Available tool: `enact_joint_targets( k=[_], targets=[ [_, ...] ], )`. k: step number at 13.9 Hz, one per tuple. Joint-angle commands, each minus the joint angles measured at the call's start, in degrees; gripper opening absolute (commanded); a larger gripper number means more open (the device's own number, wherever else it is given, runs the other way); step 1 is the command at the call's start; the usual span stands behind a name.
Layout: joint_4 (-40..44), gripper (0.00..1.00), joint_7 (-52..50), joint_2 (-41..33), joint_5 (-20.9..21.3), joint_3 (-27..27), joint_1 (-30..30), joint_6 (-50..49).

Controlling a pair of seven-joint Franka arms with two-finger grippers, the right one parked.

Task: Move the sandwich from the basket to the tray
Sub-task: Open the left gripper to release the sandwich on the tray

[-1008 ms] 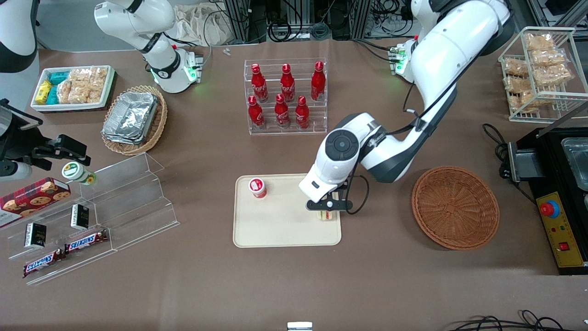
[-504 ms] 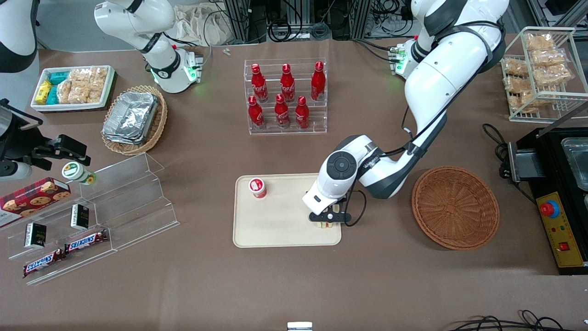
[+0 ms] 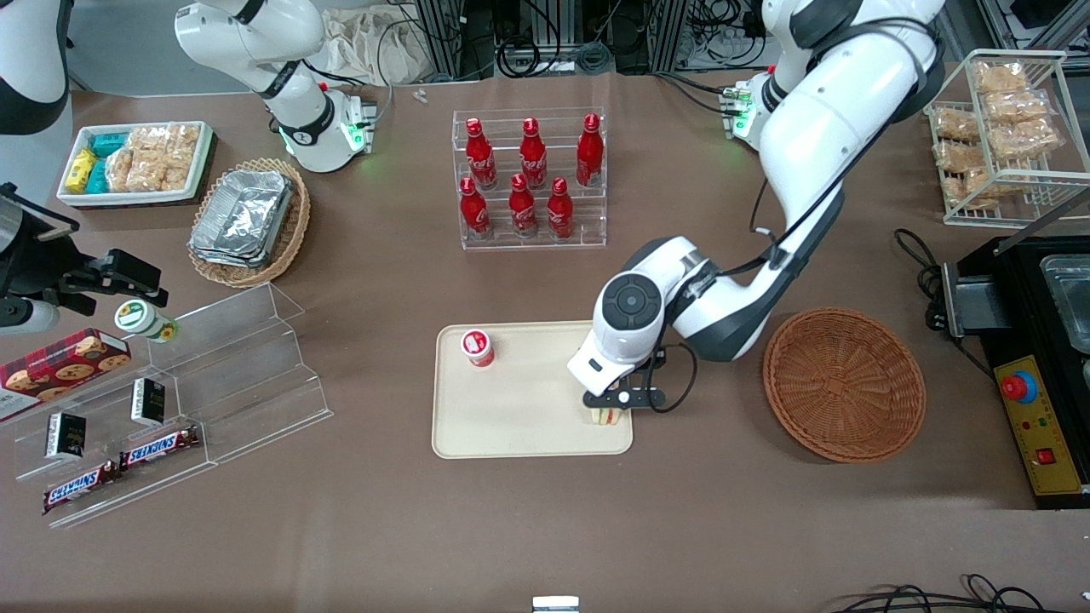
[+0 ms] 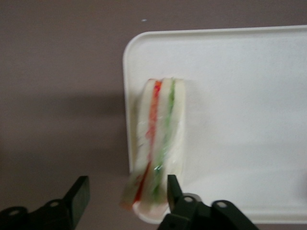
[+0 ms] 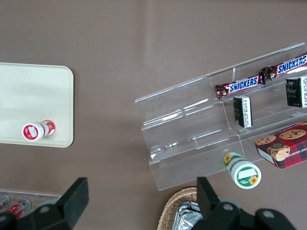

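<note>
The sandwich (image 3: 606, 415) lies on the cream tray (image 3: 511, 426), along the tray's end on the working arm's side. In the left wrist view the sandwich (image 4: 158, 139) shows its red and green layers and runs along the tray's rim (image 4: 125, 96), with one end at the rim. My left gripper (image 3: 622, 398) hangs just above it and is open. Its fingers (image 4: 79, 194) stand apart on either side of the sandwich's end without touching it. The reddish-brown basket (image 3: 843, 383) sits beside the tray toward the working arm's end, with nothing in it.
A small red-and-white cup (image 3: 478, 346) stands on the tray's farther part. A rack of red bottles (image 3: 530, 179) stands farther from the front camera than the tray. A clear stepped shelf (image 3: 213, 375) with snacks lies toward the parked arm's end.
The gripper carried the sandwich nearer to the front camera and down onto the tray's end on the working arm's side. It has since let go and shifted slightly toward the basket.
</note>
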Motion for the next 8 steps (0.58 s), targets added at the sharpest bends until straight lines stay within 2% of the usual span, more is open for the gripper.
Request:
enact_joint_targets(
  k=[1, 3, 8],
  targets=[
    [-0.9, 1.00, 1.5, -6.4, -1.8, 0.3, 0.2, -6.8],
    [-0.8, 1.00, 2.9, -9.6, -1.8, 0.3, 1.6, -10.1],
    [-0.9, 0.99, 11.9, -17.3, -7.5, 0.3, 6.9, -17.4]
  ],
)
